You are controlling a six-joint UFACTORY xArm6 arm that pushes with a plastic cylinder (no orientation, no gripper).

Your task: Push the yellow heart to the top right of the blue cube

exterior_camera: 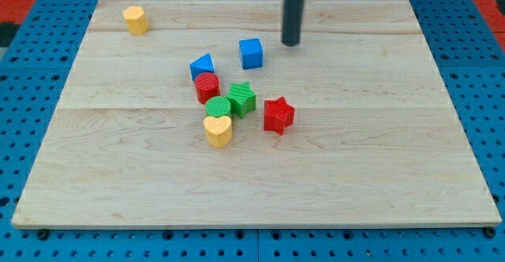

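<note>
The yellow heart [218,129] lies near the middle of the wooden board, at the bottom of a cluster of blocks. The blue cube [251,53] sits above the cluster, towards the view's top. My tip [291,43] is just to the right of the blue cube, apart from it, and well up and to the right of the yellow heart. The rod comes down from the view's top edge.
A green cylinder [218,108] touches the heart's top. A green star [242,99], a red cylinder [207,87], a blue triangular block [202,66] and a red star [278,114] crowd round. Another yellow block [136,20] sits at the top left. The board [355,175] lies on blue pegboard.
</note>
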